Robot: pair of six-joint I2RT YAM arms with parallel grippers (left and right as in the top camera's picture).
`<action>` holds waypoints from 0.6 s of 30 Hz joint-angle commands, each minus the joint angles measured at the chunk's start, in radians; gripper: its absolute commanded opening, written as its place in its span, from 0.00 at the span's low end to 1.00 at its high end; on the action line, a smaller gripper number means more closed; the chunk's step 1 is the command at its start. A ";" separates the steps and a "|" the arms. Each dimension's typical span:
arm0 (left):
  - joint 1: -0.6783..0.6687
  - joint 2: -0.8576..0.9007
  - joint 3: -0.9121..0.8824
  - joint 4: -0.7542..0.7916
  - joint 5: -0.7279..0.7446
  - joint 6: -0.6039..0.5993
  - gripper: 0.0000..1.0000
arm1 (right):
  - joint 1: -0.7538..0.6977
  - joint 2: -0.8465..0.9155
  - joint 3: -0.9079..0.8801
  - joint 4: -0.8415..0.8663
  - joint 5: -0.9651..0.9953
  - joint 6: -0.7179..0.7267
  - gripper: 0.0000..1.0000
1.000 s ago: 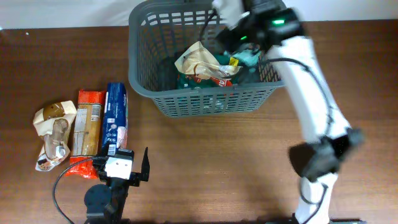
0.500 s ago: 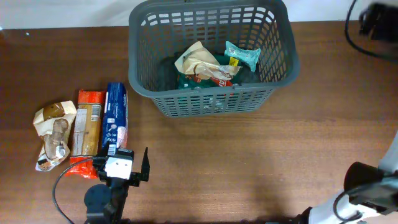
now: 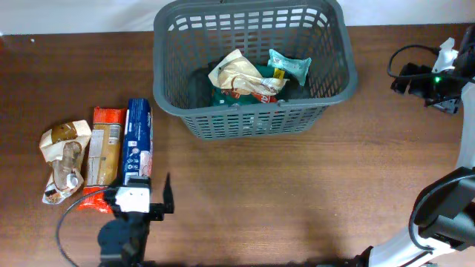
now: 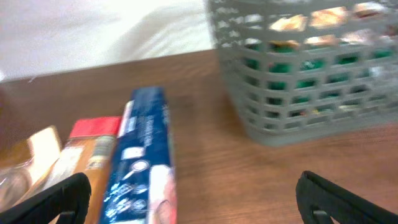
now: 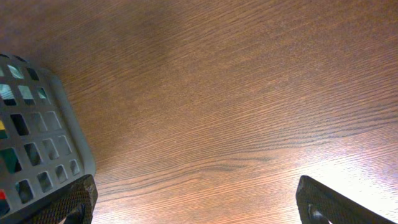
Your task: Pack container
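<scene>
Container [image 3: 252, 122] position: sitting at the far middle of the table [image 3: 297, 193], holding several packets.
Left gripper [image 4: 199, 208]: hanging nearest, fingers spread wide, gripping nothing.
Blue packet [image 3: 138, 141]: lying just ahead of it, beside two others.
Handling: likely feeling light and stiff; thick rim [image 3: 245, 108] offering the best hold.
Right gripper [image 5: 199, 208]: hovering released to the container's right.
Views: left wrist showing green through the slots; overhead showing the contents from above.

Overhead straight down, wrist views low, sharing the container [image 3: 252, 122]
</scene>
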 commanded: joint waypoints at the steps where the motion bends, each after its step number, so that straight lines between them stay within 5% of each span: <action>1: -0.001 0.136 0.189 -0.053 -0.206 -0.124 0.99 | 0.005 -0.008 -0.007 0.003 -0.013 0.005 0.99; 7: 0.055 0.679 0.599 -0.228 -0.218 -0.120 0.99 | 0.005 -0.008 -0.007 0.003 -0.013 0.005 0.99; 15: 0.233 1.437 1.297 -0.681 0.095 -0.120 0.99 | 0.005 -0.008 -0.007 0.003 -0.013 0.004 0.99; 18: 0.249 1.573 1.427 -0.742 0.120 -0.120 0.99 | 0.005 -0.008 -0.007 0.003 -0.013 0.005 0.99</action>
